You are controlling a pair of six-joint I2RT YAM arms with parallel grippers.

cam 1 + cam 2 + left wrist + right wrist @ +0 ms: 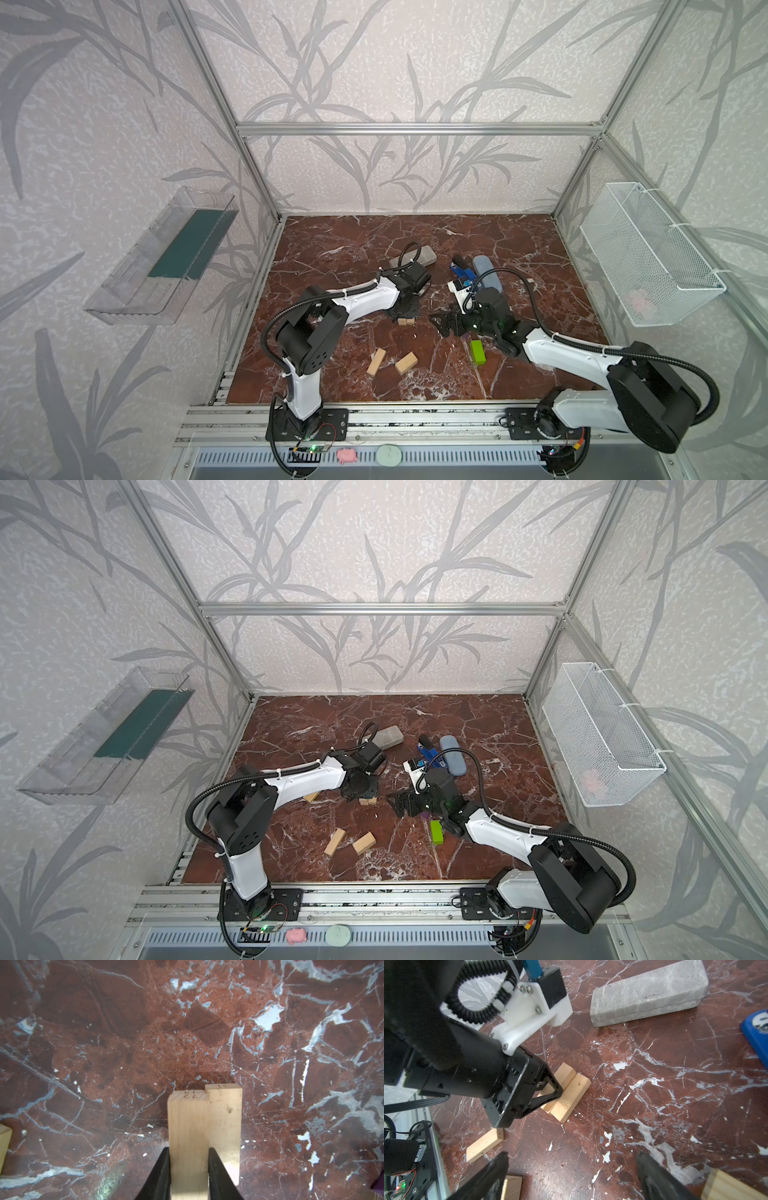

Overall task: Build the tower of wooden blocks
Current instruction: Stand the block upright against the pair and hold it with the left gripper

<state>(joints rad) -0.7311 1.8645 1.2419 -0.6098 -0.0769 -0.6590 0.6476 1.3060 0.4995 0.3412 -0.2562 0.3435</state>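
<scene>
Robotics lab test cell, aluminium-profile frame [415,129] enclosed a marble-patterned tabletop [340,249], two robot arms [365,297] [561,353] stood bolted to a slotted front rail [415,417], leaf-print panels [374,62].

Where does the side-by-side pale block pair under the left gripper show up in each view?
In a top view: block pair mid-table, under the left gripper.
In a top view: same spot.
Left wrist: low centre, one block between the gripper's jaws.
Right wrist: frame centre, at the left gripper's tip.
Shared landmark: grey slab, beyond the pair in both top views and right wrist; absent from left wrist.
</scene>
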